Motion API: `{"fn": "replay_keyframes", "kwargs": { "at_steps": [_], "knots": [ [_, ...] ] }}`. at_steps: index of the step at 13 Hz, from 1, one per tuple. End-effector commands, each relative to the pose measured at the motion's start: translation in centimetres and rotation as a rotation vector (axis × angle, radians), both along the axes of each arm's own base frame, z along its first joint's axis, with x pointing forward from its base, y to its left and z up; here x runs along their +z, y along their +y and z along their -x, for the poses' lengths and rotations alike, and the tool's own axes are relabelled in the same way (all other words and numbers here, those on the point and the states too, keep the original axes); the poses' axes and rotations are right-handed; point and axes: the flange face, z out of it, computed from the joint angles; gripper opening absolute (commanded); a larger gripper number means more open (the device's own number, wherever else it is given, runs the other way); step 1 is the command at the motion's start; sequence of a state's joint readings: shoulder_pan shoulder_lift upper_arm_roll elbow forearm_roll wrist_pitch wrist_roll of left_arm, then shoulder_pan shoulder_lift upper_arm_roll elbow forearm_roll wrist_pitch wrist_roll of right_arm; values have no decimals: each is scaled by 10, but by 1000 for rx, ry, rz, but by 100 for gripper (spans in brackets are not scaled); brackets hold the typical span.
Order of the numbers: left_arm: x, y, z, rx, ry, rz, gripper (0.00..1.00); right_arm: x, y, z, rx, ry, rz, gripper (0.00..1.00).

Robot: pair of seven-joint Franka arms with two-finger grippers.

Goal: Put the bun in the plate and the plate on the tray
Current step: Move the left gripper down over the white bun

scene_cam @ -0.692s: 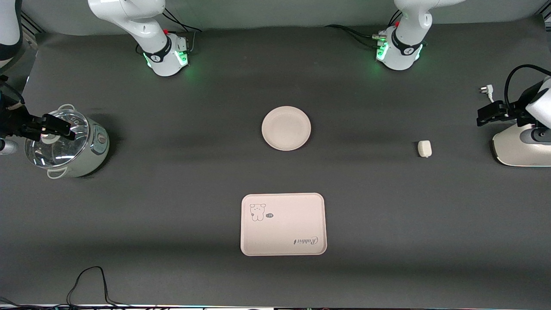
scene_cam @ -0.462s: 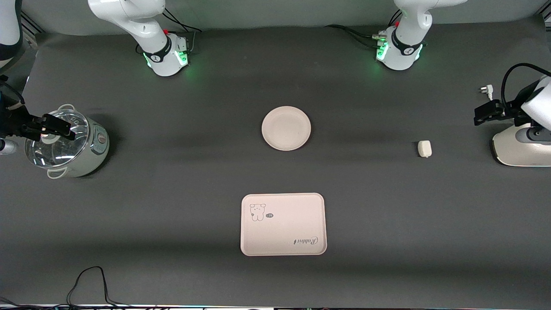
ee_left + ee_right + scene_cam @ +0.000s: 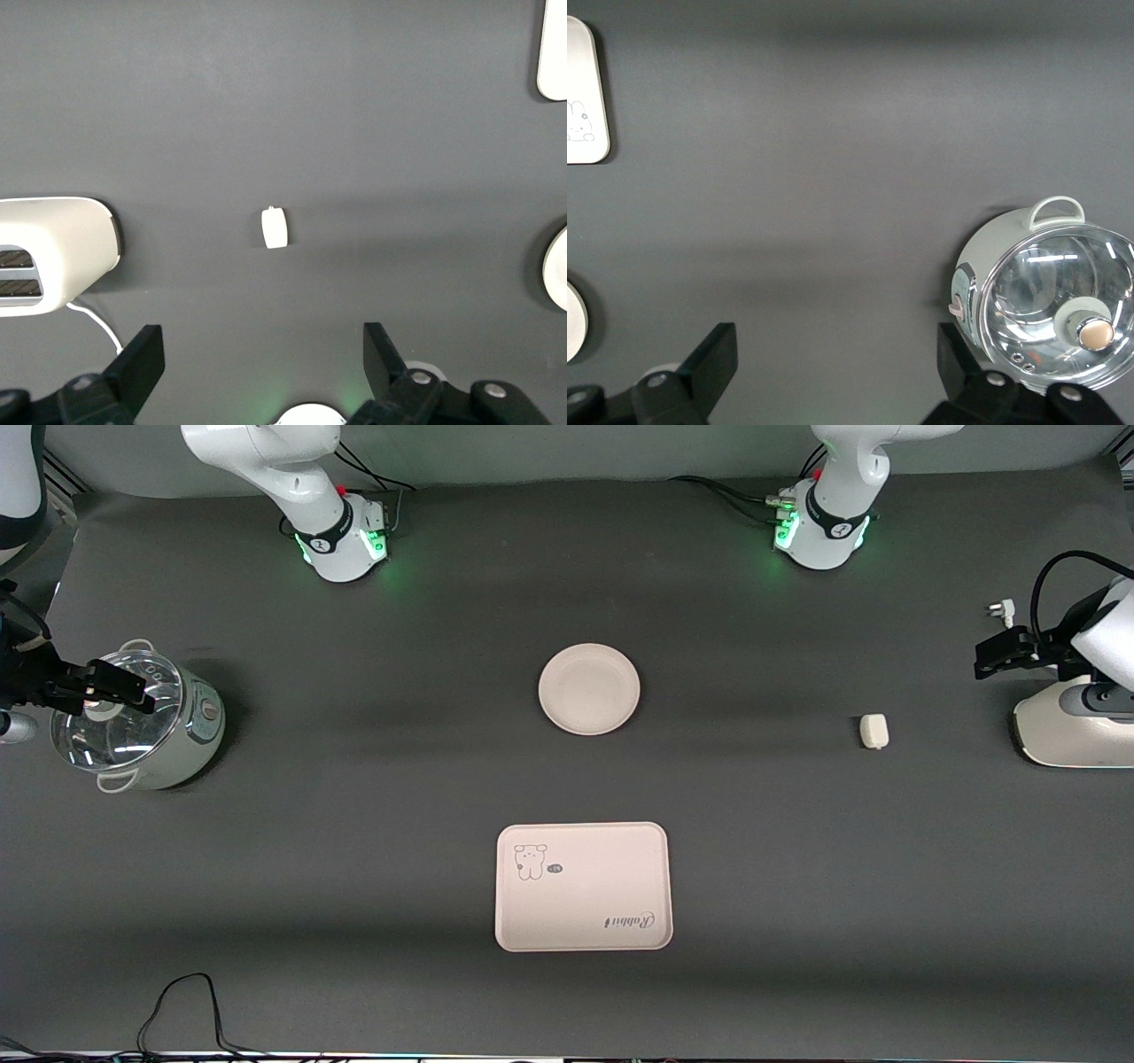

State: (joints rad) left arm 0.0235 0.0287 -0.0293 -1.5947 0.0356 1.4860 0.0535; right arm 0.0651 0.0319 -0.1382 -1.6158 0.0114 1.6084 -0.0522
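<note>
A: What has the left tool (image 3: 997, 662) done in the last moment?
B: It has drifted slightly away from the front camera, over the white appliance (image 3: 1067, 731) at the left arm's end of the surface (image 3: 399, 779). It is spread wide and holds nothing.
A: Does that help the task?
B: Barely, I'd say; nothing is grasped yet. The bun (image 3: 873, 731) lies untouched on the surface between the plate (image 3: 589, 689) and that appliance, well apart from both.
A: And the right tool (image 3: 93, 686)?
B: Unmoved over the glass-lidded pot (image 3: 142, 726), fingers spread, empty; that arm waits.
A: The plate and tray (image 3: 582, 886)?
B: The plate sits mid-surface, empty; the tray is nearer the front camera, also bare. Both steps remain.
</note>
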Motion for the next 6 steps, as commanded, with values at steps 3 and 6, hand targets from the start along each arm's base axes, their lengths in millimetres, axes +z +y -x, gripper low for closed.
{"fn": "replay_keyframes", "kwargs": {
  "at_steps": [3,6],
  "knots": [
    [-22,2,4,13,87,0,100,2,0,0,23,5,23,100],
    [-60,9,-3,25,97,-3,100,2,0,0,22,5,22,100]
  ]
}}
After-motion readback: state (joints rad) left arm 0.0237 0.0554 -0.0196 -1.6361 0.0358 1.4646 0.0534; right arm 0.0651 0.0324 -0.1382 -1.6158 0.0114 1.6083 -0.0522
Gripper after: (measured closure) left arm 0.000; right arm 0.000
